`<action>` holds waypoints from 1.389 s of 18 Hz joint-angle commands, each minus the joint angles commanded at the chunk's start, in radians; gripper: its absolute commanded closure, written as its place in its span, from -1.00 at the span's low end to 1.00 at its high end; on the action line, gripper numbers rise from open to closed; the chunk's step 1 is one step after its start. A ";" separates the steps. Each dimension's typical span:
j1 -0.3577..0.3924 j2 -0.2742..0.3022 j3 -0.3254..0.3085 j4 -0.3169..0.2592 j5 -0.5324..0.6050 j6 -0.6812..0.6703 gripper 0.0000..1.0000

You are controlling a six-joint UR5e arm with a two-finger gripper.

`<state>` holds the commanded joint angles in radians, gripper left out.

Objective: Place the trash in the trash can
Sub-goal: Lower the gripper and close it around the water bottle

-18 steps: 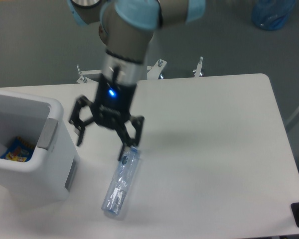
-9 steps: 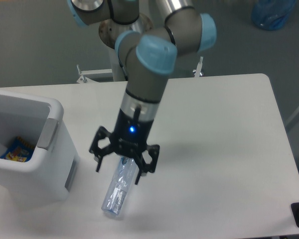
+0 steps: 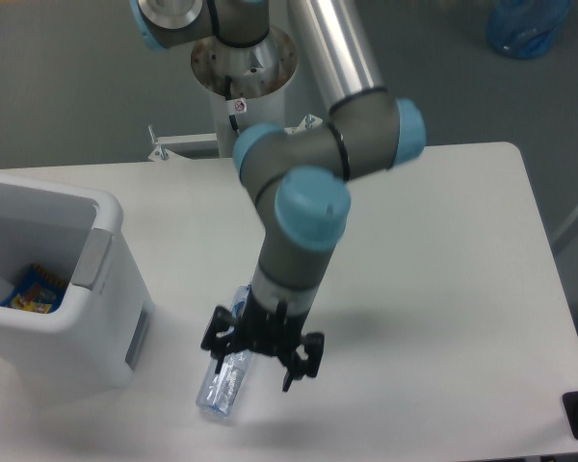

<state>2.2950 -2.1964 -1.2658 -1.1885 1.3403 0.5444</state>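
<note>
I hold my hand (image 3: 261, 348) released over the bottle (image 3: 222, 385) near the surface's front edge; its long axis runs front-to-back, crossing between the spread fingers (image 3: 215, 341).

— What sort of place am I driving in?
— A robotics lab, I'd say. I see an industrial arm (image 3: 308, 192) on a round pedestal (image 3: 243, 67) at the far edge of a plain white worktop (image 3: 443, 289), metal brackets (image 3: 159, 149) on its far rim, and grey floor (image 3: 77, 87) beyond.
</note>
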 joint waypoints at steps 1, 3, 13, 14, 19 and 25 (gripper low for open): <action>-0.011 -0.015 0.015 -0.012 0.026 0.003 -1.00; -0.026 -0.035 0.014 -0.014 0.033 0.005 -1.00; -0.091 -0.131 0.026 -0.031 0.118 0.002 -1.00; -0.095 -0.138 0.029 -0.033 0.131 0.002 -1.00; -0.097 -0.146 0.028 -0.031 0.134 -0.001 -1.00; -0.098 -0.152 0.029 -0.028 0.143 -0.014 -0.87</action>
<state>2.1967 -2.3485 -1.2364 -1.2165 1.4833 0.5308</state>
